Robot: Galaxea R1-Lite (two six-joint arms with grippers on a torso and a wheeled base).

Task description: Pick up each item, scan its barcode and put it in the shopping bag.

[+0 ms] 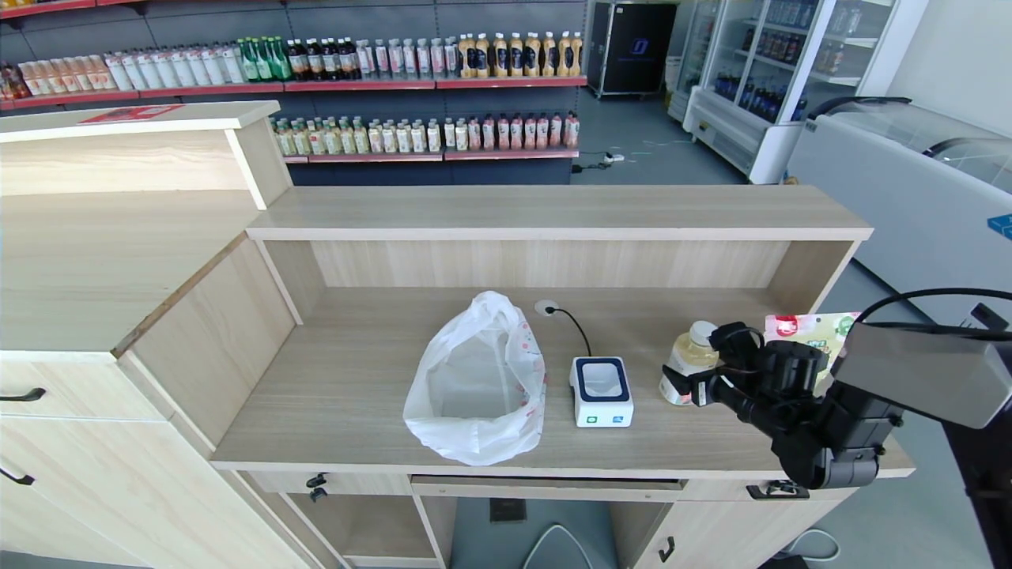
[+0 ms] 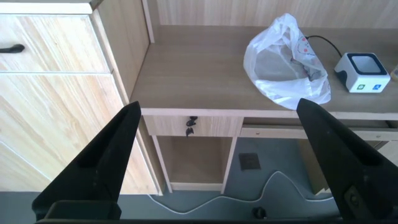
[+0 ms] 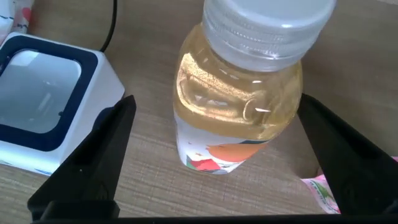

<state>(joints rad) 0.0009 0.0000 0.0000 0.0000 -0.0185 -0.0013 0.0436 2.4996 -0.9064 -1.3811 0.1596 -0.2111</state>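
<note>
Wooden counter [image 1: 356, 379] carries shopping bag [image 1: 478, 379], scanner [image 1: 602, 391] (cabled), bottle [image 1: 689, 357], snack packet [image 1: 814, 325].

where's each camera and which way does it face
Head view: on the head, looking down at the counter; right arm at right.
Left wrist view: off the counter's front left, facing the shopping bag; left gripper open.
Right wrist view: close above the bottle, right gripper open around it.
Shared: the scanner, in all three.

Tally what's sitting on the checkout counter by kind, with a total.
Drink bottle: 1
Snack pouch: 1
Barcode scanner: 1
Shopping bag: 1
Total: 4
</note>
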